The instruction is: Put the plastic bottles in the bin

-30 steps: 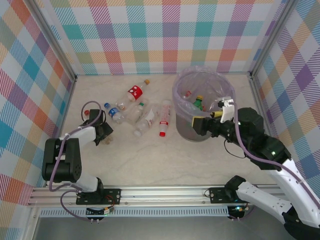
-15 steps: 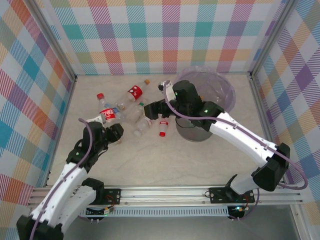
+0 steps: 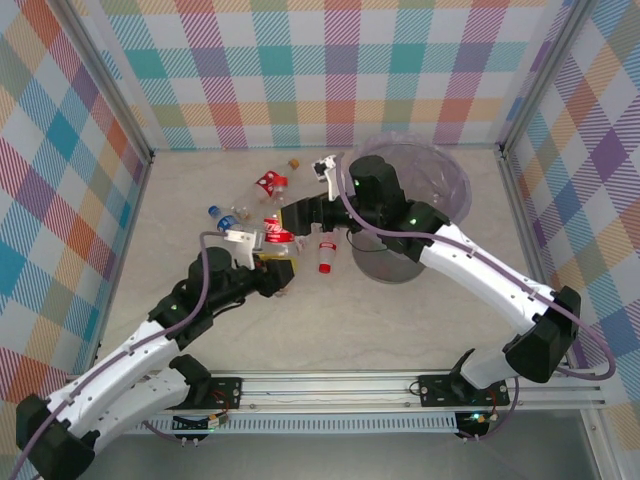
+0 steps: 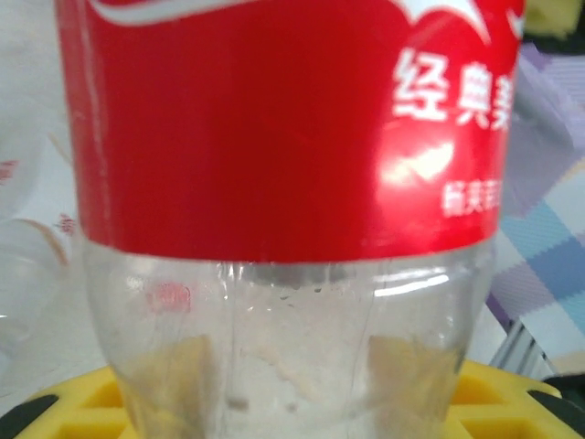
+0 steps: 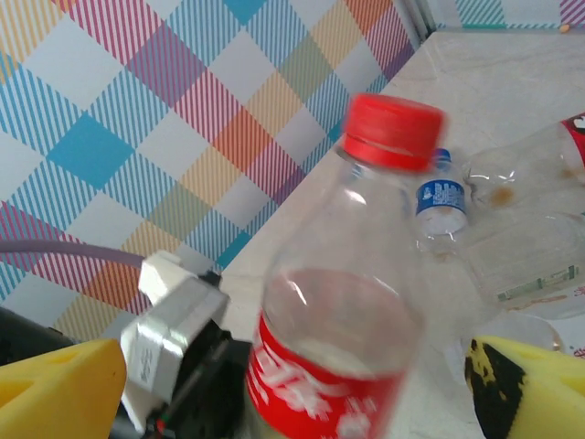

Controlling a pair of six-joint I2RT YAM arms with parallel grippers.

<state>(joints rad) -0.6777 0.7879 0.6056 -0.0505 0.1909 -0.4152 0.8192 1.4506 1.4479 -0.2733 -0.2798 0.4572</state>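
Observation:
My left gripper [image 3: 275,264] is shut on the clear base of a plastic bottle [image 3: 277,233] with a red label and red cap [image 5: 393,129], held over the middle of the table. In the left wrist view this bottle [image 4: 283,165] stands between the yellow fingers [image 4: 82,407]. My right gripper [image 3: 298,212] hangs open just beyond it, its yellow fingers [image 5: 59,389] wide on either side of the bottle [image 5: 334,357] without touching. The bin [image 3: 392,262], grey with a lavender bag, stands to the right behind the right arm. Several more bottles lie on the table [image 3: 226,214].
A red-labelled bottle [image 3: 268,183] and an orange cap [image 3: 294,162] lie toward the back wall. A white bottle with a red cap [image 3: 325,262] lies by the bin. A blue-labelled bottle [image 5: 441,197] and clear ones [image 5: 526,233] lie beyond. Checked walls enclose three sides.
The left arm has carried the red-labelled bottle from the left side to the middle, its jaws tightening on it. The right gripper has shifted slightly left, up to the bottle.

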